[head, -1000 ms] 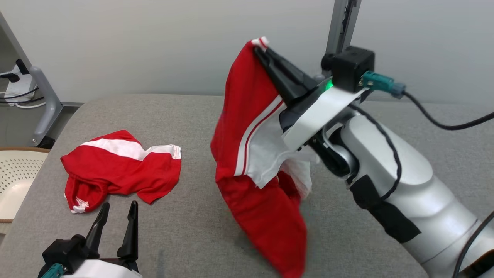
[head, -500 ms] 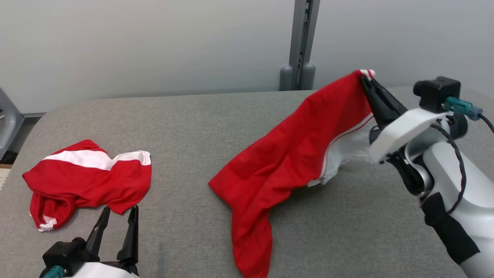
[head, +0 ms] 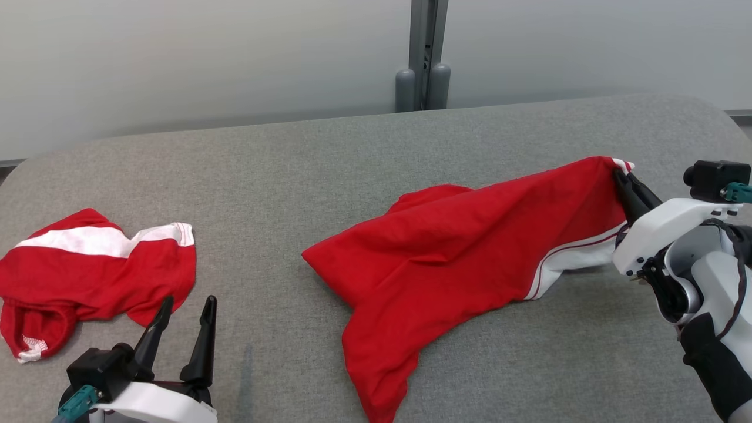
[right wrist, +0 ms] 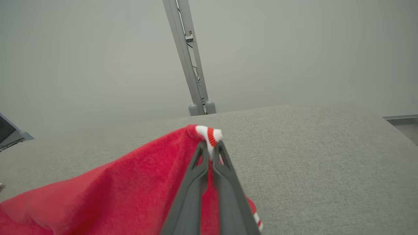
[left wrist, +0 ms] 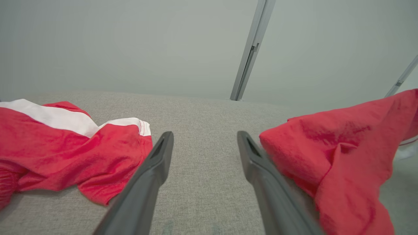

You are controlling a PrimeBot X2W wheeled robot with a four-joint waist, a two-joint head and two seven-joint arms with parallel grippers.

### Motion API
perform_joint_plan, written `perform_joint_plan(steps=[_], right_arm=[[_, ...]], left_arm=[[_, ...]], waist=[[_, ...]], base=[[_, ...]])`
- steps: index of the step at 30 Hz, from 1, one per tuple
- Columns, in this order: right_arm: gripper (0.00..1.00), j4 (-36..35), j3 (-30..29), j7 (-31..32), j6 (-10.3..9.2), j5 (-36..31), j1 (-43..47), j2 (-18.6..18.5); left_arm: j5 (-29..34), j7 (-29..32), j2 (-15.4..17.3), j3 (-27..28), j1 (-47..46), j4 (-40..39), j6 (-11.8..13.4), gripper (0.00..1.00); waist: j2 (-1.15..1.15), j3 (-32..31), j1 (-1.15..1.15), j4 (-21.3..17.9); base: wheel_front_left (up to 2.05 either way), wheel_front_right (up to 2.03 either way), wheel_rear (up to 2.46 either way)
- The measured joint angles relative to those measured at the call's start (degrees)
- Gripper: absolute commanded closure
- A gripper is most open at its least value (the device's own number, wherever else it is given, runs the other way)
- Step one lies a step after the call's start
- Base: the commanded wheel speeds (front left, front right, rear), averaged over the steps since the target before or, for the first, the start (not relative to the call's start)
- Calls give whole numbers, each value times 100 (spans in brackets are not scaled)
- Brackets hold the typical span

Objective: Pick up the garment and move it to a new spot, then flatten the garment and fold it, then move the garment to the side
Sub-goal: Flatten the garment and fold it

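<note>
The left pincer is held wide, nothing between its fingers, low over the grey counter. Just left of it a second red-and-white garment is crumpled. To its right the red garment is spread on the counter, its striped corner gripped and raised slightly by the tightly closed right pincer. Beyond both, a grey post is seen at the wall.

Probably a robot lab, bare pale wall, metal rig post, grey fabric-covered worktable
</note>
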Motion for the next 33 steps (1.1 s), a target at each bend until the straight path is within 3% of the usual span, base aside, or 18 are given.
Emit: perform_joint_plan(steps=[1,2,3,10,14,20,26,33], right_arm=[[66,89,18,25,0,24,-34,7],[18,152,41,23,0,52,-71,21],[0,199,69,-2,0,56,-111,42],[0,992,-209,-617,0,152,-376,80],[0,992,-368,-800,0,88,-388,192],[0,-154,-879,-823,0,-331,318,297],[0,-1467,-1629,-824,0,-1034,1539,705],[0,-2537,-2408,-823,0,-1666,2775,1290]], left_arm=[[-22,2,27,-22,-8,4,-1,0],[-44,4,48,-54,-23,2,-1,0],[-52,10,66,-86,-47,4,-1,0],[-165,10,110,-322,-117,16,-18,0],[-202,9,131,-387,-166,29,-18,0],[-292,7,132,-403,-161,34,-18,0],[-352,136,92,-511,-96,-8,-18,0],[-467,502,81,-708,-71,-201,-18,0]], waist=[[0,28,0,-4],[0,56,0,-6],[0,83,0,-5],[0,191,0,13],[0,177,0,43],[0,99,0,-1],[0,-49,0,-139],[0,-131,0,-265]], base=[[0,0,0],[0,0,0],[0,0,0],[0,0,0],[0,0,0],[0,0,0],[0,0,0],[0,0,0]])
